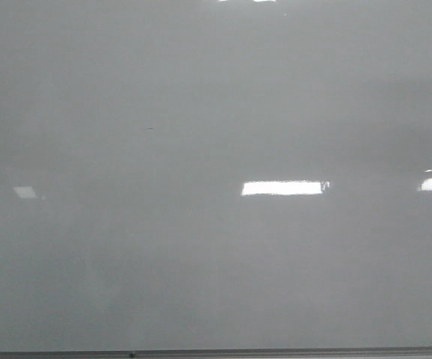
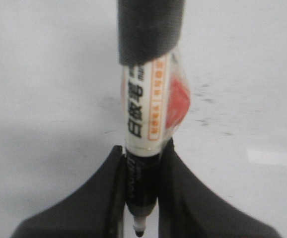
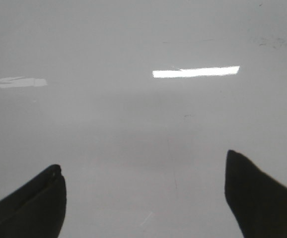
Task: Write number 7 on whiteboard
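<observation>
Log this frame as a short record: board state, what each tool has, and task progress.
whiteboard: blank, no 7 drawn; only a tiny dark speck and glare patches
left tool: shut on a marker, white label with orange and black print, tip exposed
right tool: open, empty, facing the board
arms in front view: none visible
progress: writing not yet started

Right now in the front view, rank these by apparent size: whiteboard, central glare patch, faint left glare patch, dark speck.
Largest to smallest:
whiteboard
central glare patch
faint left glare patch
dark speck
</observation>
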Robot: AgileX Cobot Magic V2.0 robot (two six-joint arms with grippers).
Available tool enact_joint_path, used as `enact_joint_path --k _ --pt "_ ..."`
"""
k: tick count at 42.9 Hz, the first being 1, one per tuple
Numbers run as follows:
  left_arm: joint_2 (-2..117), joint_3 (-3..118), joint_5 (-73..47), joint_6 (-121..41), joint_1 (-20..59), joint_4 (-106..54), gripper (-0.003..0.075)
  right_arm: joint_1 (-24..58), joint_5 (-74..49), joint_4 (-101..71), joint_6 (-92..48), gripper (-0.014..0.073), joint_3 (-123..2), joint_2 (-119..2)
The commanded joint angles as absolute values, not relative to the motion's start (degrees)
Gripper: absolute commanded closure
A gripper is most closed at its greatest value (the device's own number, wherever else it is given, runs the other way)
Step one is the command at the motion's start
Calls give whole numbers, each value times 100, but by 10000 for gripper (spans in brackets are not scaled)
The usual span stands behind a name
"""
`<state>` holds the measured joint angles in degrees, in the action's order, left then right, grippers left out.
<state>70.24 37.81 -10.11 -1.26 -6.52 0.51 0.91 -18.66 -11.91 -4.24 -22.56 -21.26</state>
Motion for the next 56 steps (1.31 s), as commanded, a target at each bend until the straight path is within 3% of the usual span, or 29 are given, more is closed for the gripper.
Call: enact_joint_path --k 1,14,22,30,46,56 --pt "6595 4109 -1531 -78 -82 -193 741 104 -1564 -1242 -443 -69 -2479 -2227" --pt "6163 4305 -3063 -1560 2569 -193 741 513 -2802 -1590 -829 -69 -3129 -3032" --pt "5994 4305 -3183 -2553 4547 -169 741 1539 -3544 -2458 -2236 -69 -3815 -3967" --pt "5994 4305 -3162 -2685 5779 187 741 2733 -4630 -3310 -3684 -69 -4582 -4844" --pt "5994 4305 -2931 -2685 6069 317 741 4199 -4686 -3581 -4368 -69 -5487 -6314" --pt "5994 4305 -2695 -2685 6069 317 741 4579 -4341 -3624 -4439 -59 -5860 -6895"
